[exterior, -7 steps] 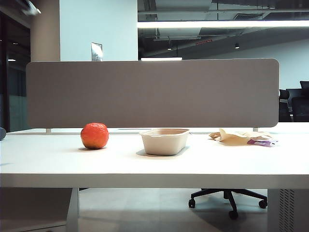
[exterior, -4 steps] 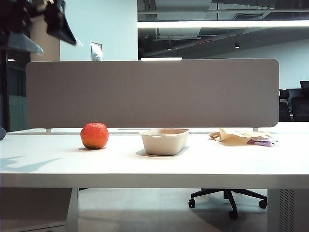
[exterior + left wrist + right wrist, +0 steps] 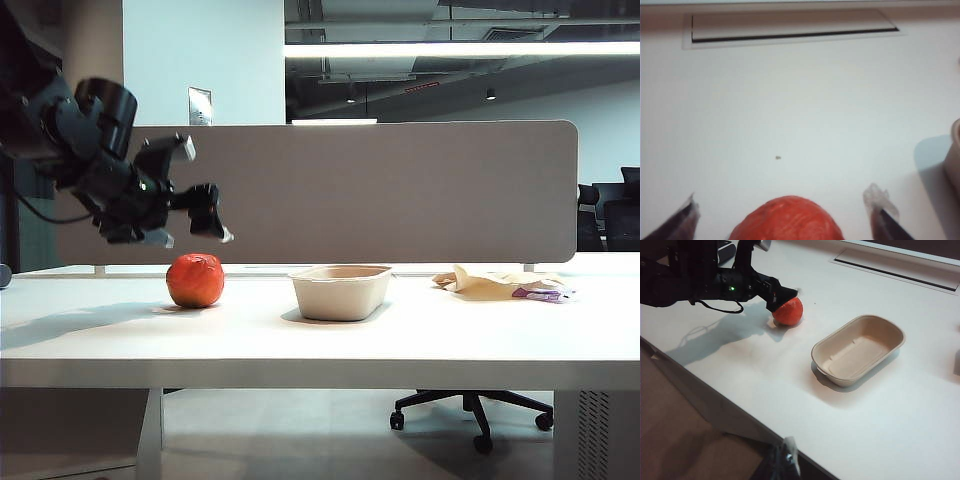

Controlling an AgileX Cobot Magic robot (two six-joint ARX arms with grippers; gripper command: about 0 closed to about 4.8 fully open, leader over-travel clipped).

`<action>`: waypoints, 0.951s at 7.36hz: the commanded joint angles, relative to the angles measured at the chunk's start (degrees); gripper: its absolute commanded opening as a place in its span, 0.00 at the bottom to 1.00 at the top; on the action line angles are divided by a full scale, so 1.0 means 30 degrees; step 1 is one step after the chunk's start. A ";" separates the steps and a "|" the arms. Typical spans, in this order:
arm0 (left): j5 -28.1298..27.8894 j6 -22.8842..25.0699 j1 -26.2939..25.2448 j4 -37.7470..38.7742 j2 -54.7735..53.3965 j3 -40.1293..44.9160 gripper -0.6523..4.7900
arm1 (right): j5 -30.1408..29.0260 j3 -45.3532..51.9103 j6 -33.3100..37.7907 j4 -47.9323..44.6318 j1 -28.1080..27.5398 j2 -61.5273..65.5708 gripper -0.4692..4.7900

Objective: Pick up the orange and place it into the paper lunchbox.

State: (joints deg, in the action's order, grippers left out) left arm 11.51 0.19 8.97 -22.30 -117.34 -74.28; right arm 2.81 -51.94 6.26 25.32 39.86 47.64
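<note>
Left gripper [image 3: 190,200] is seen above the orange [image 3: 196,280], jaws spread wide | orange rests on table [image 3: 400,340] beside empty paper lunchbox [image 3: 341,291] | right gripper [image 3: 782,460]: shut, empty

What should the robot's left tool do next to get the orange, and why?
Probably lower straight down. The left tool hangs open just above the orange, and in its wrist view the fruit sits between the two fingers with nothing gripped yet. Once the fingers flank it, closing makes sense. The paper lunchbox waits empty beside it; the right tool stays far back, at the table's near edge.
</note>
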 commanded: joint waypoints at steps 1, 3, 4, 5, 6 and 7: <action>0.0036 -0.0036 0.0066 -0.0597 -0.0809 -0.0189 1.00 | -0.0058 -0.0109 0.0051 0.0823 0.0007 -0.0007 0.08; 0.0036 -0.0029 0.0160 -0.0707 -0.1129 -0.0189 1.00 | -0.0051 -0.0109 0.0051 0.1421 0.0007 -0.0007 0.08; 0.0036 0.0022 0.0204 -0.0729 -0.1326 -0.0204 1.00 | -0.0058 -0.0109 0.0051 0.1413 0.0015 -0.0007 0.08; -0.0117 0.0073 0.0204 -0.0729 -0.1581 -0.0211 1.00 | -0.0058 -0.0109 0.0051 0.1421 0.0007 -0.0007 0.08; -0.0117 0.0160 0.0204 -0.0663 -0.1683 -0.0211 1.00 | -0.0051 -0.0109 0.0051 0.1406 0.0007 -0.0007 0.08; -0.0189 0.0160 0.0204 -0.0678 -0.1756 -0.0211 1.00 | -0.0058 -0.0109 0.0051 0.1406 0.0007 -0.0007 0.08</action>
State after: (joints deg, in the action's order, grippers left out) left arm 11.31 0.43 9.58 -23.77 -122.54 -74.72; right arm 2.81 -51.94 6.24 30.11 39.86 47.64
